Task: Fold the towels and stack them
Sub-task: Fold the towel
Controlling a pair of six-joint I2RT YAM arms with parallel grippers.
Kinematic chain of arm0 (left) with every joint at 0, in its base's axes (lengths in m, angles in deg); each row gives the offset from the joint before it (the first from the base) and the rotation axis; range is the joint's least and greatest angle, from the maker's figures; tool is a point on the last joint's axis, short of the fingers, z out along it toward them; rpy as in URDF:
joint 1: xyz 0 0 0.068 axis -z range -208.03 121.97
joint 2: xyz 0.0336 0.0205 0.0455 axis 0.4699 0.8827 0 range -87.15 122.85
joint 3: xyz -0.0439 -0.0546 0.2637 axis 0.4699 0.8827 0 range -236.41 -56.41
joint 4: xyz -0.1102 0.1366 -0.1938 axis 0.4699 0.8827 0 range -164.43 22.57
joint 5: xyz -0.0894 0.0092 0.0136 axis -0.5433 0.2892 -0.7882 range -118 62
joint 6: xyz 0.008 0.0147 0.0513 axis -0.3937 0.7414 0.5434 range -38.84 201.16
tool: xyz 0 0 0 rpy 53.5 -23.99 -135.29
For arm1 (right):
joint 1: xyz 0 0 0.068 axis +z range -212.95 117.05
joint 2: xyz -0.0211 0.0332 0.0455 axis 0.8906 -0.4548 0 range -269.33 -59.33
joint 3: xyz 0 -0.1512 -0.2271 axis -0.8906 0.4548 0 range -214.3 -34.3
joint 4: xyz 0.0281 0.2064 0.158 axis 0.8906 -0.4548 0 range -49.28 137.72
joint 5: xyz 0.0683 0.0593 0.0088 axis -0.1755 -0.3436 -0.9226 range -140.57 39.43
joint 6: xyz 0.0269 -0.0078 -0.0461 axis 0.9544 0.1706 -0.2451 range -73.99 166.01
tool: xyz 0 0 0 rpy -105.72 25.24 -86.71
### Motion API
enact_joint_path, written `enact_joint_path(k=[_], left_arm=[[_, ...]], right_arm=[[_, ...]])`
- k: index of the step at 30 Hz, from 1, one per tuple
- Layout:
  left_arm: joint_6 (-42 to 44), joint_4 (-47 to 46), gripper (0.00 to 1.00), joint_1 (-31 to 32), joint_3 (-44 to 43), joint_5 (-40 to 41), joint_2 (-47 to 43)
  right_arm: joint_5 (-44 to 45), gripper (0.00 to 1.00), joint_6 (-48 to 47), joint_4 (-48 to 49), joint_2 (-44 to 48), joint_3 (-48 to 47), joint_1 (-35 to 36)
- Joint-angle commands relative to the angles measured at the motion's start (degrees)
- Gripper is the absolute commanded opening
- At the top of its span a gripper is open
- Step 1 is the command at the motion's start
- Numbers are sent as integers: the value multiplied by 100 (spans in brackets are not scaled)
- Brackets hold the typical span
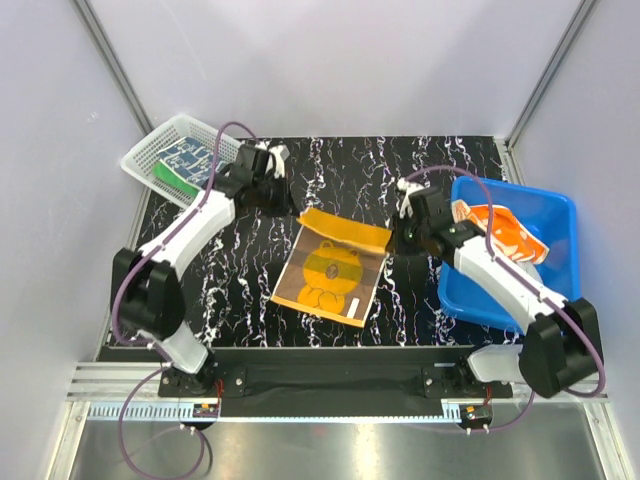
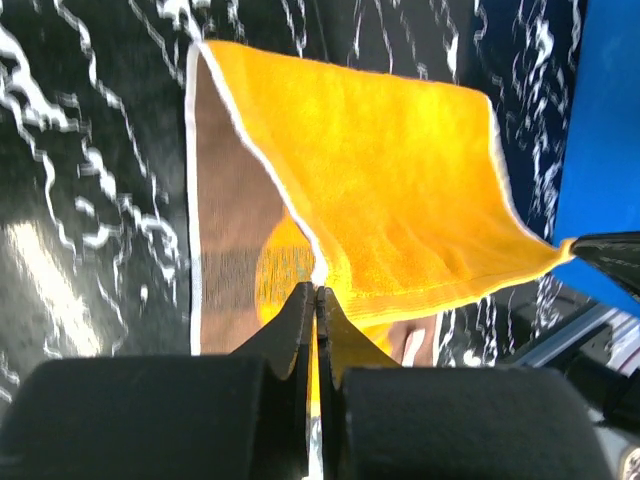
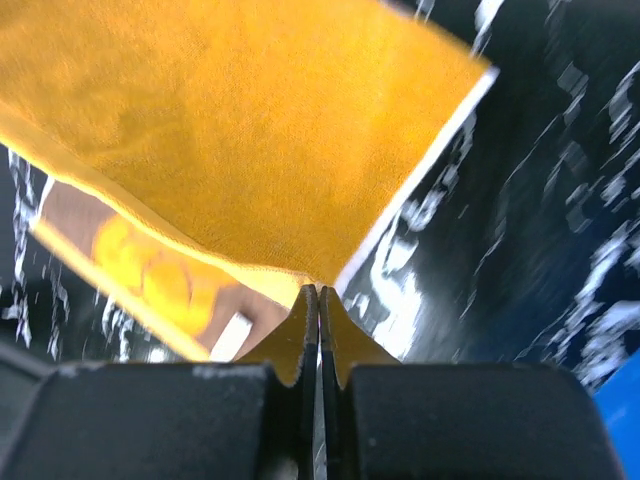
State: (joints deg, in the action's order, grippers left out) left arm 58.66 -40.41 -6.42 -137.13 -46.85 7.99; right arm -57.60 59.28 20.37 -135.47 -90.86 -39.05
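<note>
The black, white-veined counter (image 1: 430, 160) fills the middle of the top view, and on its right side stands the blue tub (image 1: 560, 215), with the right arm reaching across its near left corner. In the centre of the counter lies the yellow towel (image 1: 330, 270), its near part flat with the brown bear print (image 1: 322, 268) facing up, while its far edge is raised off the surface and stretched between the two arms, so that a strip of its plain yellow underside shows along the upper edge. In the upper left of the frame the white mesh basket (image 1: 150, 140) sits tilted at the counter's corner, holding the navy patterned towel (image 1: 185, 155) and, at its near edge, the green towel (image 1: 165, 178). The orange towel (image 1: 500, 228) lies bunched inside the tub, behind the right arm. The left gripper (image 1: 296, 207) pinches the yellow towel's raised far-left corner; in the left wrist view its jaws are closed with the cloth's (image 2: 390, 190) edge clamped between them at the left gripper (image 2: 316, 295) tips. The right gripper (image 1: 393, 234) pinches the far-right corner, and the right wrist view shows the right gripper (image 3: 318, 295) likewise clamped on the hem of the cloth (image 3: 230, 130). A small white label (image 1: 353, 306) lies near the towel's lower right corner
</note>
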Motion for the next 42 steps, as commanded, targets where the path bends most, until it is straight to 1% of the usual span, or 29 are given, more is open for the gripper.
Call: enact_joint_path(k=[1,2,8,11,14,18,19,21,22,23,24,25,27,28,30,32,36,38,42], left_arm=[[-26,-18,0,89,564,382,-511],[-44,-27,0,107,697,408,-609],[-158,70,0,335,1559,786,-1268],[-228,-44,0,353,2059,804,-1497],[-255,-132,0,362,2394,848,-1612],[-255,-202,0,371,2736,1024,-1656],[-290,-246,0,371,2816,972,-1638],[-351,-439,0,397,3053,840,-1560],[-404,-475,0,423,3115,761,-1533],[-430,-501,2,458,3177,786,-1507],[-439,-484,12,493,3221,830,-1489],[-474,-458,20,546,3300,1013,-1498],[-483,-379,28,546,3327,1207,-1541],[-483,-361,40,546,3309,1426,-1559],[-466,-300,46,555,3134,1568,-1577],[-378,-291,47,546,2915,1604,-1446],[-377,-510,47,529,2878,1560,-1068],[-553,-763,47,529,3123,1613,-1102],[-878,-1413,47,511,3572,1534,-1409]], right_arm=[[-237,0,517,-69,485,319,289],[-325,0,570,-77,590,373,360],[-159,0,922,-174,995,795,914],[-229,0,1063,-130,1013,962,1151],[-89,0,1159,-121,961,1067,1380],[-185,0,1309,54,952,1365,1600],[-194,2,1387,107,960,1427,1635],[-220,19,1502,151,943,1568,1653],[-229,24,1537,160,960,1603,1653],[-238,27,1590,108,987,1630,1662],[-238,34,1634,73,1022,1630,1653],[-220,36,1747,29,1057,1621,1662],[-19,42,1871,-59,1136,1543,1653],[86,42,1985,-77,1136,1507,1653],[473,41,2064,-42,1023,1428,1662],[920,36,2170,19,734,1340,1653],[1502,32,2091,195,-31,946,1653],[1625,31,1942,361,-522,761,1618],[1468,28,1556,643,-1253,549,1460]])
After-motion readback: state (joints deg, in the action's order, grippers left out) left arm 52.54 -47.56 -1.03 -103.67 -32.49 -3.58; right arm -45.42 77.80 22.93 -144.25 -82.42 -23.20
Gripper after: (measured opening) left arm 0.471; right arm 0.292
